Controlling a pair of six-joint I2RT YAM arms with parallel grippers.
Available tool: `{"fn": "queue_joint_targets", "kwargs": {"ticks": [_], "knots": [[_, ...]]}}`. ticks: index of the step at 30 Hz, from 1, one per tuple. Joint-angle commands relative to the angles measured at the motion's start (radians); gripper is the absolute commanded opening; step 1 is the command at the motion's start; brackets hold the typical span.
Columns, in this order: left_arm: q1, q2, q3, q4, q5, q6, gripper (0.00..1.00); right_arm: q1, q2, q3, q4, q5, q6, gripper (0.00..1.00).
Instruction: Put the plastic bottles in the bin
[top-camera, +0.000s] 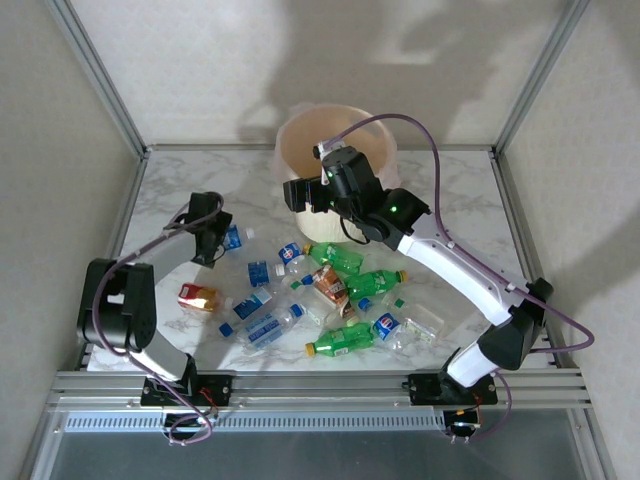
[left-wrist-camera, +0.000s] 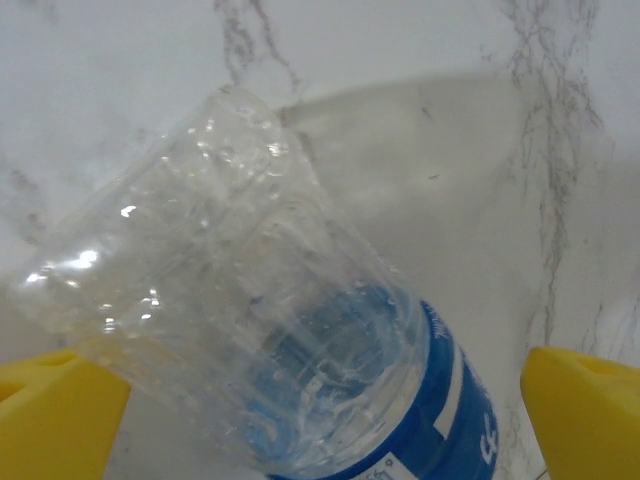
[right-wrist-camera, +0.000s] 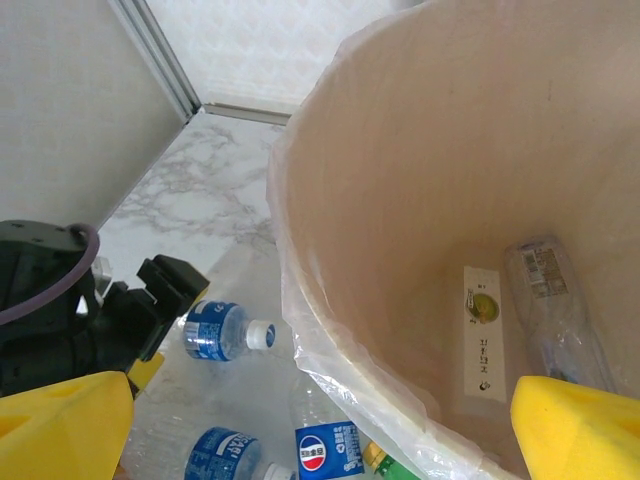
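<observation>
Left end effector (left-wrist-camera: 320, 420) astride clear blue-labelled bottle (left-wrist-camera: 250, 330), pads (left-wrist-camera: 585, 410) wide apart.

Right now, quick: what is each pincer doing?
Left pincer: open, straddling a clear blue-labelled bottle, not clamped on it.
Right pincer: open, holding nothing, at the rim of the bin.

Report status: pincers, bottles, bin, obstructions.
Left pincer open, straddling a clear blue-labelled bottle on the table. Right pincer open, empty, over the bin rim. One clear bottle in bin, others scattered on table. No obstruction seen.
</observation>
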Motion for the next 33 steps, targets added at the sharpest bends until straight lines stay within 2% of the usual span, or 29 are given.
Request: {"fn": "queue_joint_targets", "kwargs": {"ticks": [1,8,14,17,20,26,33], "knots": [[0.012,0.055,0.064,-0.052,-0.059,-0.074,0.99,0.010,-0.030,-0.004,0.019,0.002,0.011,0.97],[0.021,0.165,0.124,-0.074,-0.063,-0.006,0.95,0.009,-0.025,-0.004,0.010,0.018,0.006,0.97],[0.030,0.199,0.151,-0.071,-0.072,0.042,0.93,0.009,-0.025,-0.013,0.006,0.017,0.010,0.97],[0.037,0.216,0.154,-0.056,-0.049,0.069,0.84,0.010,-0.026,-0.021,0.004,0.021,0.013,0.96],[0.040,0.199,0.135,-0.036,-0.047,0.078,0.78,0.010,-0.034,-0.033,0.009,0.027,0.015,0.94],[0.039,0.173,0.125,-0.034,-0.049,0.115,0.74,0.009,-0.043,-0.051,0.014,0.034,0.035,0.92],[0.020,0.065,0.120,-0.039,-0.056,0.197,0.69,0.009,-0.061,-0.084,0.062,-0.057,0.071,0.92]]}}
